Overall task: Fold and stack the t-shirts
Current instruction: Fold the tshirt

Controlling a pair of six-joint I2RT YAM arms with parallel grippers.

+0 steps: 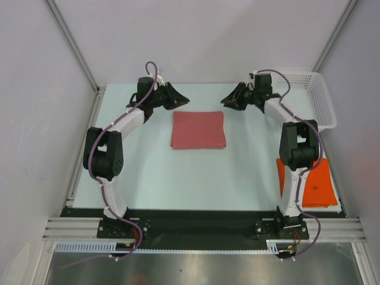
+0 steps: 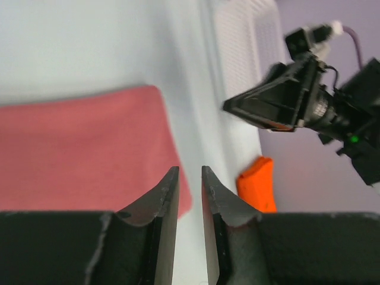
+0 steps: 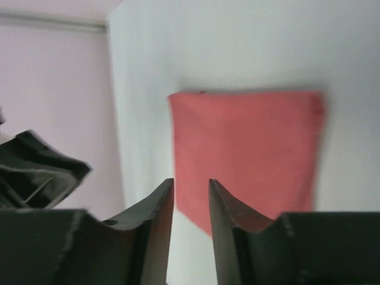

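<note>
**A:** We see the pink-red shirt (image 1: 198, 130) lying flat on the pale, smooth table (image 1: 196, 184). It is folded to a near-square with straight edges and soft corners, and it sits toward the far side, between the two grippers.

**B:** We agree. Its cloth looks matte and even, with no creases that we can make out. The orange shirt (image 1: 320, 189) is a flat rectangle at the near right edge of the table. It is partly behind the right arm (image 1: 300, 148) and well apart from the pink-red one.

**A:** From above we also get the white basket (image 1: 317, 101) at the far right corner, hard plastic pierced all over with small holes.

**B:** The top view is too small to show how the jaws stand, so the wrist views help us there. The left gripper (image 2: 190, 172) has black, wedge-shaped jaws a narrow gap apart. Bare table shows through the gap and nothing is clamped between them.

**A:** The right gripper (image 3: 191, 183) looks the same to us: slightly parted and holding nothing, with the pink-red shirt beyond its tips.

**B:** That view is blurred, so we cannot read the weave. The left wrist view shows the orange shirt only as a small bright patch below the right gripper.
</note>
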